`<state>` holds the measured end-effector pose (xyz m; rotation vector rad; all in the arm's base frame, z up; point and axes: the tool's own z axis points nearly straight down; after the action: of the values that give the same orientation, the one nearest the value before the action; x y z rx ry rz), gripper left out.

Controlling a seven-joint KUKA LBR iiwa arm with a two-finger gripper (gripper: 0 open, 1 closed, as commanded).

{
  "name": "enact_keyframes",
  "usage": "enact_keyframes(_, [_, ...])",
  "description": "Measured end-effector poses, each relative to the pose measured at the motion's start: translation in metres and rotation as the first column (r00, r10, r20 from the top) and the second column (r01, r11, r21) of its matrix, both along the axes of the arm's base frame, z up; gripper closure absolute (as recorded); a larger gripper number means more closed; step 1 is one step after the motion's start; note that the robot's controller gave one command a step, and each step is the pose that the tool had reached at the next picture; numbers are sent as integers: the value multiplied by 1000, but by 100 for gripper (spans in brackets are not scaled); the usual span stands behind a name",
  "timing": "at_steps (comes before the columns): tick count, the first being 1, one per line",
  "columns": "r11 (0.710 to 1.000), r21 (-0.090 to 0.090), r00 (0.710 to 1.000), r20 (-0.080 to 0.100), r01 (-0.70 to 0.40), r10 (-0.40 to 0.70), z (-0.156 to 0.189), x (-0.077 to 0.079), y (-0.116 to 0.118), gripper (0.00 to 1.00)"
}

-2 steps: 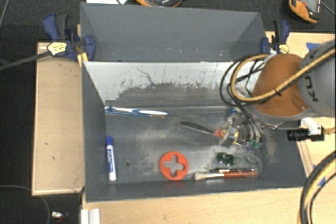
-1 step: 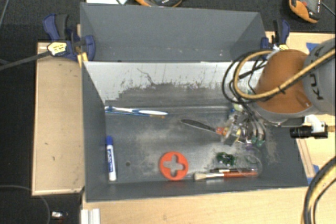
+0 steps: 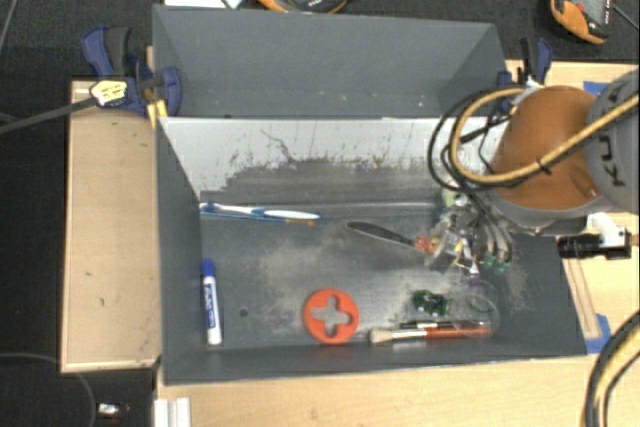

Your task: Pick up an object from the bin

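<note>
My gripper (image 3: 458, 240) hangs low at the right side of the bin, under the arm's orange cover. Just to its left lies a dark, slim, spoon-like tool (image 3: 383, 233), whose orange end (image 3: 426, 243) is right beside the gripper. Whether they touch I cannot tell. A small green and black thing (image 3: 432, 302) lies on the floor below the gripper. Nearer the front wall is a thin brush with a red and clear handle (image 3: 432, 332). A small green and purple piece (image 3: 495, 263) sits close on the gripper's right.
An orange round disc with a cross cut-out (image 3: 331, 315) lies front centre. A white marker with a blue cap (image 3: 211, 301) lies along the left wall. A blue and white toothbrush (image 3: 258, 212) lies at the back left. Cables loop around the arm's wrist.
</note>
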<state>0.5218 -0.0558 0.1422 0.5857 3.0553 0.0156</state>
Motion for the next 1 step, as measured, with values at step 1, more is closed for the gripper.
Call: enact_keyframes(1, [1000, 0, 1000, 1, -1, 1, 12, 0, 0, 100])
